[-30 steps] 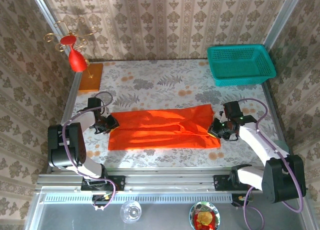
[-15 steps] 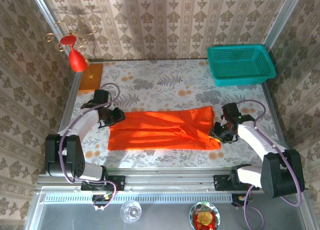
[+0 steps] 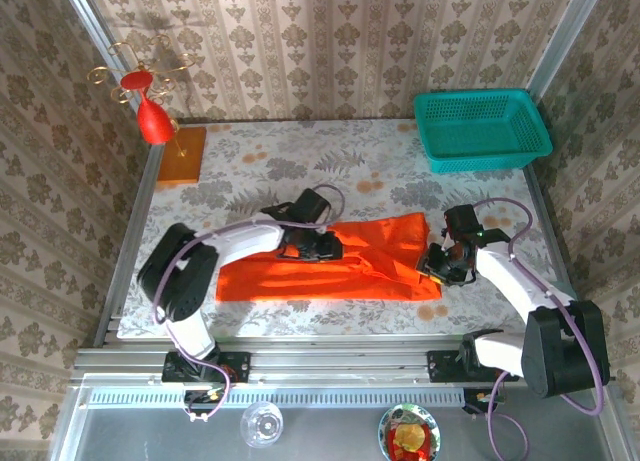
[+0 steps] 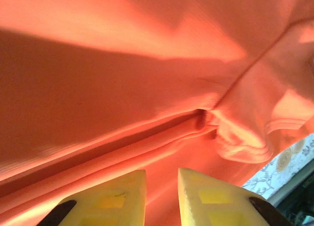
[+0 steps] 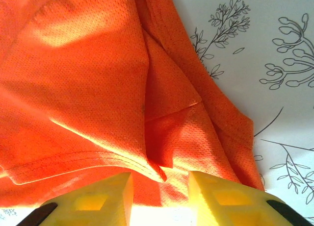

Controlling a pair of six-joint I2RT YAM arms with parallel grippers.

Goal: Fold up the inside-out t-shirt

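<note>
Low in the middle of the top view, the plain orange-red short-sleeved cloth t-shirt point(image 3: 300, 277) lies as a long flat band across the floral-patterned tabletop point(image 3: 330, 171). Its upper left edge runs on a slant. At the band's right end sits the right gripper point(image 3: 437, 264). In the right wrist view its yellow fingers point(image 5: 93, 201) are spread and empty over fine mesh fabric with stitched hems and overlapping layers. On the band's upper edge, near the centre, sits the left gripper point(image 3: 322, 247). Its wrist view shows the fingers point(image 4: 110, 196) parted and empty, above a rolled fold of the shirt beside a seam. Farther up, a teal plastic mesh basket point(image 3: 480, 131) stands at the upper right.
</note>
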